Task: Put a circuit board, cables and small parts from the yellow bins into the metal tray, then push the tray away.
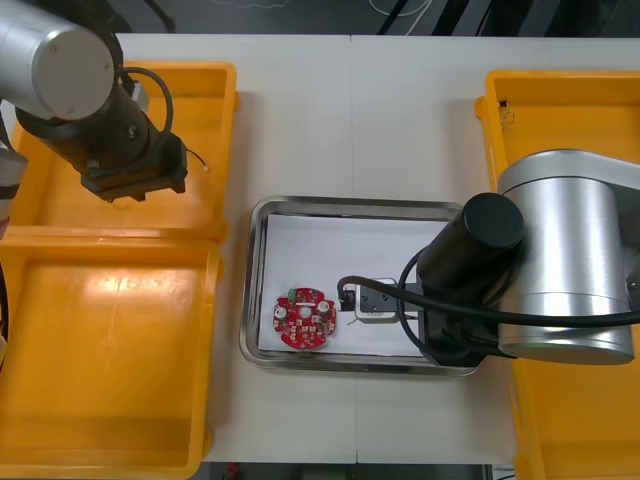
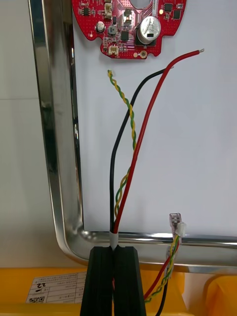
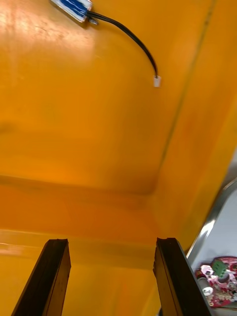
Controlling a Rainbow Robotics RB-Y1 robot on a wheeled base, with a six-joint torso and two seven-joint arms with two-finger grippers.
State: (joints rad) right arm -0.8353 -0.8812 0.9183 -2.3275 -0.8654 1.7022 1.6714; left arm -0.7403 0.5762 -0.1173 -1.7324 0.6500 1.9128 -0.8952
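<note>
Light tabletop [image 1: 400, 100] runs under everything in the front view, with yellow bins [image 1: 110, 350] at both sides and the metal tray [image 1: 350, 204] between them, white inside. A round red circuit board [image 1: 305, 320] lies in the tray's near left part. My left arm [image 1: 110, 130] hangs over the far left bin, and my right arm [image 1: 560, 260] covers the tray's near right corner.

From my right wrist, my right gripper [image 2: 116, 249] is pinched narrow on a red and yellow cable [image 2: 117, 217] just over the tray's rim. Its red, black and twisted strands fan out over the white floor toward the board, their ends short of it. A white connector [image 2: 176, 224] sits by the rim beside my fingers.

From my left wrist, my left gripper [image 3: 111, 244] stands wide above the bin's floor, where a black cable [image 3: 133, 37] lies well beyond my fingers.
</note>
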